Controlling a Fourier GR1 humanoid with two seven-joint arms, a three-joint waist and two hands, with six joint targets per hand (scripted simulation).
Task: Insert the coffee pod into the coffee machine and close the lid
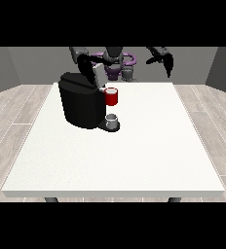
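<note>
The black coffee machine (81, 101) stands on the white table's (134, 151) far left part. Its grey lid (91, 73) is tilted up above the red pod holder (111, 97), which sticks out from the machine's front. The holder's top looks pale; I cannot tell whether the coffee pod lies in it. A small grey cup (113, 119) sits on the machine's base below the holder. The hand at the view's left (83, 60) is at the upper end of the lid. The hand at the view's right (166, 61) hangs in the air past the table's far edge, with fingers loosely extended and nothing in it.
The robot's torso (116, 63) stands behind the table's far edge. Wooden floor surrounds the table on all sides.
</note>
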